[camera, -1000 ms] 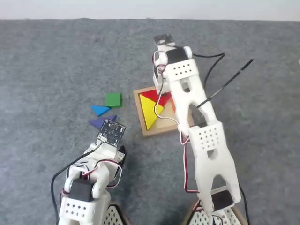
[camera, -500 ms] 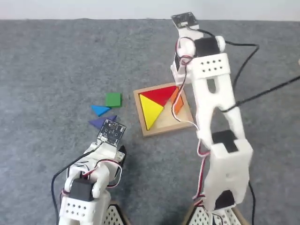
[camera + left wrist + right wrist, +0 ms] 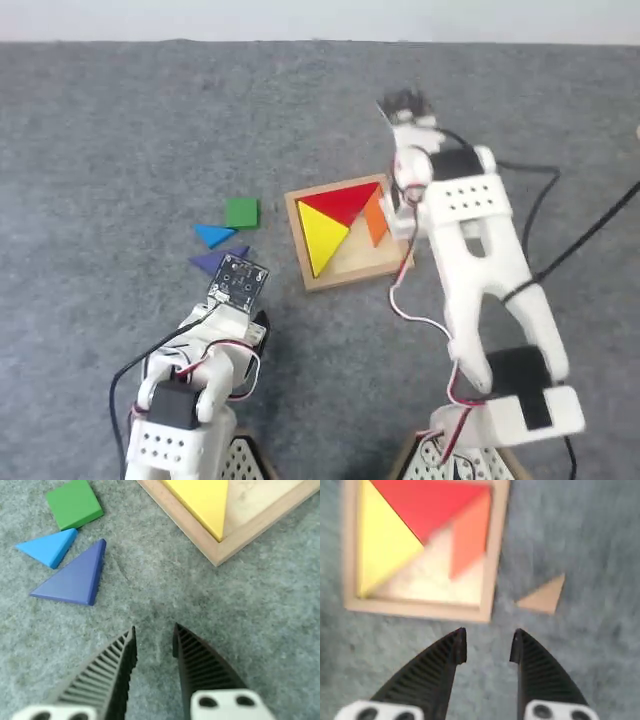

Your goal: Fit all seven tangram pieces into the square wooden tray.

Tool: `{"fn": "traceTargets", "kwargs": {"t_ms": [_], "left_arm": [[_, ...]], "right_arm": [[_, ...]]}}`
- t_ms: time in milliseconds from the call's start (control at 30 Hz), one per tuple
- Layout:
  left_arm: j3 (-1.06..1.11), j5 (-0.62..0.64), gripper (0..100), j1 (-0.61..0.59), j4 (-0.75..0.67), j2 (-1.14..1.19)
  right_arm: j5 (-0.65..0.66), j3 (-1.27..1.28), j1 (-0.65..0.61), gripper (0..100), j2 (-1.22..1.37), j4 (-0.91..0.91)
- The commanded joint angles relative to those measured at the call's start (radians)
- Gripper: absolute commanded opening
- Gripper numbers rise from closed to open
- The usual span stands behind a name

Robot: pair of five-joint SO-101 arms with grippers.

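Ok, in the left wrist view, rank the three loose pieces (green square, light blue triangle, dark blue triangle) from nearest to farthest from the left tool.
1. Dark blue triangle, nearest, just ahead of the left tool.
2. Light blue triangle, next, just beyond it.
3. Green square, farthest, past both triangles.

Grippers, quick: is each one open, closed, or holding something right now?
Left gripper: open, holding nothing.
Right gripper: open, holding nothing.

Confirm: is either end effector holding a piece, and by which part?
Neither. Left end effector and right end effector are open, empty, above the grey mat.
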Motion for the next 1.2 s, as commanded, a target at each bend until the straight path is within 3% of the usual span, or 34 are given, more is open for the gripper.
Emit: {"fn": "traceTargets", "kwargs": {"t_ms": [0, 200, 400, 500, 667, 800, 933, 1167], "left_arm": [[-0.012, 0.009, 12, -0.008, 0.003, -0.017], [-0.012, 0.009, 12, -0.008, 0.003, -0.017], [-0.012, 0.009, 12, -0.008, 0.003, -0.017], [-0.012, 0.011, 12, -0.003, 0.000, -0.017], [-0.012, 0.006, 12, 0.071, 0.002, -0.017], [-0.010, -0.046, 12, 0.041, -0.040, -0.017], [-0.010, -0.313, 12, -0.081, -0.160, -0.015], [-0.010, -0.247, 12, -0.100, -0.130, -0.014]], "right_arm": [[0.014, 0.152, 0.119, 15.7, -0.120, -0.054], [0.061, 0.517, 0.173, 15.8, -0.372, -0.272], [0.069, 0.740, 0.272, 15.8, -0.576, -0.274], [0.135, 0.855, 0.337, 15.7, -0.648, -0.321], [0.157, 0.990, 0.415, 15.8, -0.714, -0.432], [0.146, 0.996, 0.412, 15.8, -0.722, -0.446], [0.141, 0.961, 0.407, 15.9, -0.705, -0.443], [0.038, 0.552, 0.259, 15.9, -0.378, -0.311]]}}
